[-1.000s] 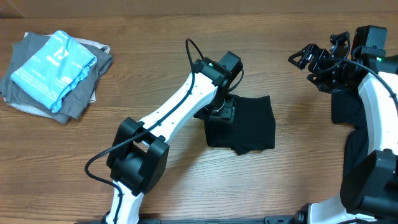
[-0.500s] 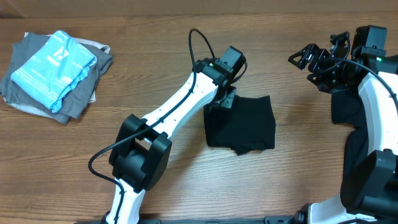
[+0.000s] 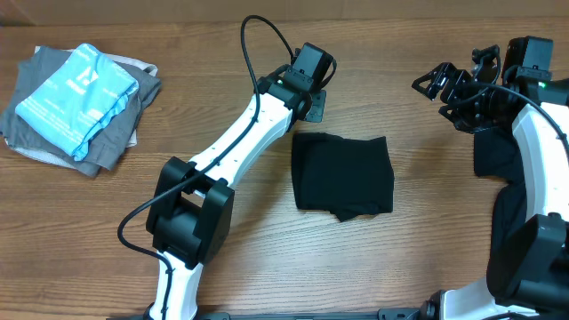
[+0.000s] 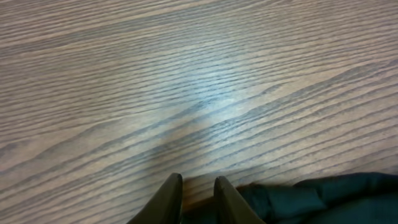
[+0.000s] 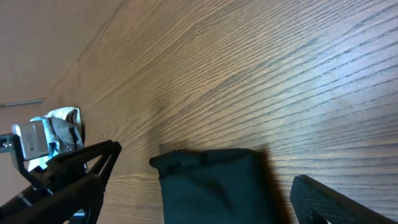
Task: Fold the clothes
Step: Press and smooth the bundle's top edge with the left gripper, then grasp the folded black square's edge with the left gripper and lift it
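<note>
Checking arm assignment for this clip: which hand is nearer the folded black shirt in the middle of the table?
Left. The left hand sits just past the folded black shirt, at its far-left corner, empty. The right hand is open, off beyond its far-right side.

We see a folded T-shirt (image 3: 343,174) that is plain matte black, with no lettering showing on its upper face; in the left wrist view its edge (image 4: 323,196) reads as a very dark green-black. The table (image 3: 222,53) is warm brown wood with long darker grain lines running across it. At the far left lies a pile of grey garments (image 3: 53,133), topped by a light blue piece (image 3: 76,93) bearing white markings. More black cloth (image 3: 498,156) sits by the right arm. Both arms (image 3: 240,147) are white with black joints, and the left gripper (image 4: 194,196) has dark fingers.
</note>
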Controlling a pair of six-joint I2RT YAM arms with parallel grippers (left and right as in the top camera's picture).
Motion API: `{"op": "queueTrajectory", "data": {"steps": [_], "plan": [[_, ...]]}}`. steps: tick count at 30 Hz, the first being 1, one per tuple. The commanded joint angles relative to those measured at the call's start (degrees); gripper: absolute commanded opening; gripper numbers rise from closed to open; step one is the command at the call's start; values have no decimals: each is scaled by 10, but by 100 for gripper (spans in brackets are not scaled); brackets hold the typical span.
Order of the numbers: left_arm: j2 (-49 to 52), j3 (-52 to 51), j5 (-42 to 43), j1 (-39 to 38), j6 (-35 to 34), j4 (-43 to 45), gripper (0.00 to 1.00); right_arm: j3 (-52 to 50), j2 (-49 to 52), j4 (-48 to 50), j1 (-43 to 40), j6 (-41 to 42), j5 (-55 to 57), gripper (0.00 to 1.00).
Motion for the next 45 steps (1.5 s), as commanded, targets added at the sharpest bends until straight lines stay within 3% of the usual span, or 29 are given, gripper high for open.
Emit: {"op": "queueTrajectory", "data": {"steps": [1,4,9,12,24,31,35,39,45], "plan": [[38,-10,-1,-2,6,9,22,3,-4,3,0,-4,-1,100],[70,-10,-1,-2,7,10,24,3,-4,3,0,-4,-1,100],[105,-10,1,-1,7,-12,19,3,-4,3,0,-4,-1,100],[105,-10,13,-1,7,-43,13,3,-4,3,0,-4,-1,100],[104,-10,115,-2,45,-203,9,3,-4,3,0,-4,-1,100],[80,-10,115,-1,47,-249,9,3,-4,3,0,-4,-1,100],[53,-10,86,-1,36,-242,22,3,-4,3,0,-4,-1,100],[26,-9,20,-1,36,-213,27,3,-4,3,0,-4,-1,100],[29,-10,58,-4,36,-156,45,3,-4,3,0,-4,-1,100]]}}
